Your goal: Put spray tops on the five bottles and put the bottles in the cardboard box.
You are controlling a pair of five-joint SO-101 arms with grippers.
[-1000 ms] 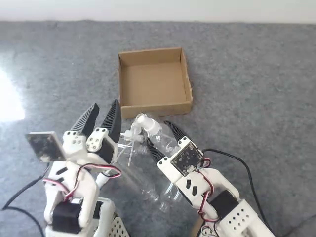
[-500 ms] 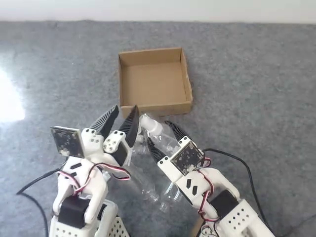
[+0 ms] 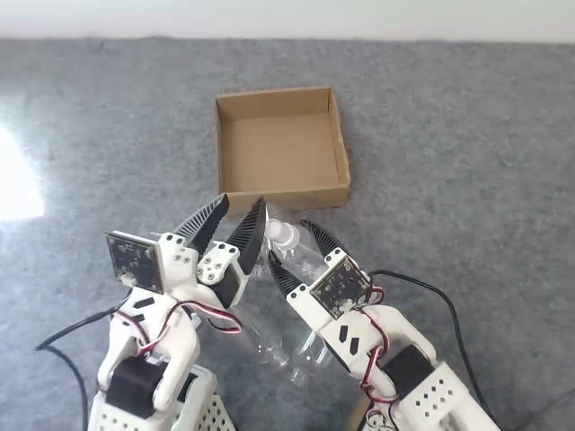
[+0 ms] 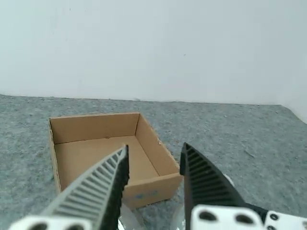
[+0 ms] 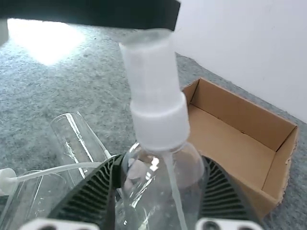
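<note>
The cardboard box (image 3: 296, 195) stands in the upper middle of the high view on the grey counter (image 3: 467, 162), and there is no bottle in it, so the packing has not begun. The right gripper (image 3: 289, 242), just below the box in that view, has its jaws pinching a clear bottle (image 5: 158, 177) that stands upright. A white spray top (image 5: 154, 103) sits on the bottle's neck with its tube hanging inside; I cannot tell whether it is pressed fully down. The left gripper (image 3: 243, 202) is close beside it, to the left, with its jaws spread and nothing between them. Toward the lower left of the right wrist view lie an uncapped bottle (image 5: 79, 139) and a loose spray top (image 5: 5, 175). I judge that, at most, one bottle is capped, while the others and all the boxing remain to be done.
</note>
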